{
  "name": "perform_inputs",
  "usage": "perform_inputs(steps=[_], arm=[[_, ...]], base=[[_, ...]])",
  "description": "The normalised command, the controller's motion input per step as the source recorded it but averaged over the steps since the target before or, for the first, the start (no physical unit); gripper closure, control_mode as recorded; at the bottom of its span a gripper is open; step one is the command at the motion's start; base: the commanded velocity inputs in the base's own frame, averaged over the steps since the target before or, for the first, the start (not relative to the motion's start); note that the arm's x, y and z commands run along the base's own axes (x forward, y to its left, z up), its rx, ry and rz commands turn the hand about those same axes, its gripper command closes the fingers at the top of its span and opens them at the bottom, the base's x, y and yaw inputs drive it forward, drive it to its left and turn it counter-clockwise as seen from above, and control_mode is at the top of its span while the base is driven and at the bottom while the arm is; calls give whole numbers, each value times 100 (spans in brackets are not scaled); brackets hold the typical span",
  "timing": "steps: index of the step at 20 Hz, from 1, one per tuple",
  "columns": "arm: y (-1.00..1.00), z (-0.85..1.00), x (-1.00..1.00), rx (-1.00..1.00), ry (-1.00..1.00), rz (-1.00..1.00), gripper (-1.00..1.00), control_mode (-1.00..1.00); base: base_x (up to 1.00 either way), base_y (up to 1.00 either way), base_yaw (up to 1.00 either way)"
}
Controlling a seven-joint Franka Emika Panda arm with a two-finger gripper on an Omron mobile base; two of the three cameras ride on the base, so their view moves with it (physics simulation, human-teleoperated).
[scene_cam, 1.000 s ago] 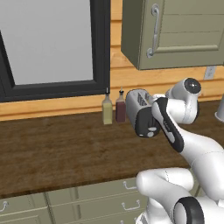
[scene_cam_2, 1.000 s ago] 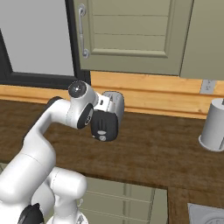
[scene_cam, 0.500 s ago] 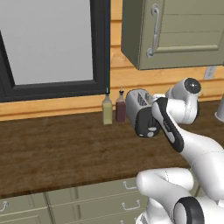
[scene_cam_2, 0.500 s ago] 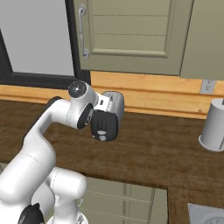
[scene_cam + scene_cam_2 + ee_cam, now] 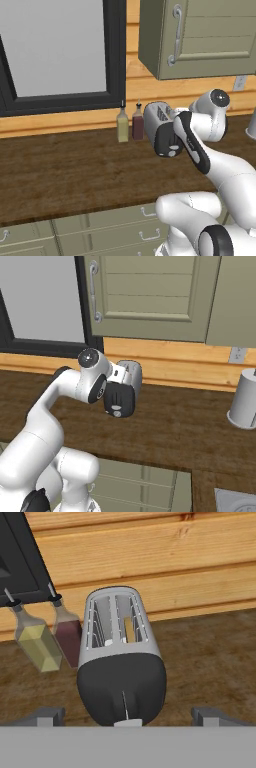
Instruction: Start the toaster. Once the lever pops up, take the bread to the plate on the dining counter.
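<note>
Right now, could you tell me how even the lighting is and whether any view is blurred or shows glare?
Left base view: flat, even light, no glare, the bottles crisp against the wall. Right base view: equally soft, the canister sharp-edged. Hand view: the toaster looms large and stretched toward the lens, in focus, its black end face dull, without highlights.

**Toaster straight ahead of spread gripper**

Toaster (image 5: 121, 662) stood on brown surface (image 5: 210, 657), black end facing camera. Pale bread (image 5: 129, 629) sat in right slot. Two bottles, yellow (image 5: 37, 644) and dark red (image 5: 69, 639), just left. Gripper (image 5: 129, 714) fingertips wide apart.
</note>
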Motion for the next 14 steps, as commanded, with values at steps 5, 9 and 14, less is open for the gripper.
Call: perform_inputs(steps=[5,9,14], arm=[[0,0,0,0,0,0,-100,-100],[0,0,0,0,0,0,-100,-100],[0,0,0,0,0,0,-100,-100]], base=[[0,0,0],[0,0,0],[0,0,0]])
